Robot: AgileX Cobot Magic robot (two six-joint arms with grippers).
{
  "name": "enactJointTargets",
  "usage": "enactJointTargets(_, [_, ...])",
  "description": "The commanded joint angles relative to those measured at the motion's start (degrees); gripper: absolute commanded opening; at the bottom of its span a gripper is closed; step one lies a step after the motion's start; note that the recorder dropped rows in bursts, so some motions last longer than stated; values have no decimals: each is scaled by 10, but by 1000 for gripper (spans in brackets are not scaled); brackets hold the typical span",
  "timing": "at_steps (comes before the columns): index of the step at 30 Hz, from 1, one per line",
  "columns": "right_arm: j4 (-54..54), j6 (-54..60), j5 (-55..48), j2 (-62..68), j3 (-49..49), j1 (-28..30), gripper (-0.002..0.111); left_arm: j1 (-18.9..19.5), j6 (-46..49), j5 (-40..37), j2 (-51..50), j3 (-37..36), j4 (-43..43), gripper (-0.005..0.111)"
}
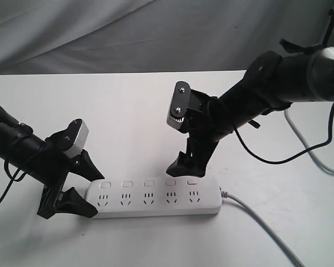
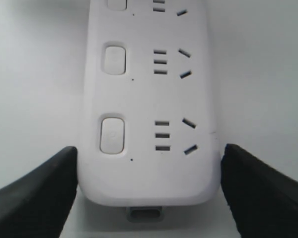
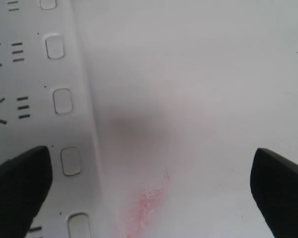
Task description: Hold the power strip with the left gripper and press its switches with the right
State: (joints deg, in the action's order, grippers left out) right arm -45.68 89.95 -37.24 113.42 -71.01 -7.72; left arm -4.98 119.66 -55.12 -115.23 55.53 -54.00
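The long white power strip (image 1: 156, 201) lies flat near the table's front, its grey cable (image 1: 256, 219) leaving the right end. Five white switches (image 1: 148, 182) run along its far edge. My left gripper (image 1: 88, 186) straddles the strip's left end. In the left wrist view its black fingers (image 2: 44, 193) press against both sides of the power strip (image 2: 149, 99), close to the last switch (image 2: 112, 135). My right gripper (image 1: 185, 161) hangs open just above the strip's right part. One of its fingertips (image 3: 20, 186) is over the strip beside a switch (image 3: 70, 161), and the other is over bare table.
The white table (image 1: 128, 111) ends in a grey cloth backdrop (image 1: 100, 33). A second grey cable (image 1: 312, 150) trails along the right edge near the right arm (image 1: 278, 83). A faint pink smear (image 3: 149, 201) marks the table beside the strip.
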Motion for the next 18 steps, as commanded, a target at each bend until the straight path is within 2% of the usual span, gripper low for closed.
enactJointTargets(1, [7, -5, -38, -5, 2, 40, 105, -4, 3, -1, -2, 1, 12, 50])
enactJointTargets(5, [7, 0, -55, -5, 2, 61, 105, -4, 3, -1, -2, 1, 12, 50])
enactJointTargets(18, [1, 13, -58, -5, 2, 58, 105, -4, 3, -1, -2, 1, 12, 50])
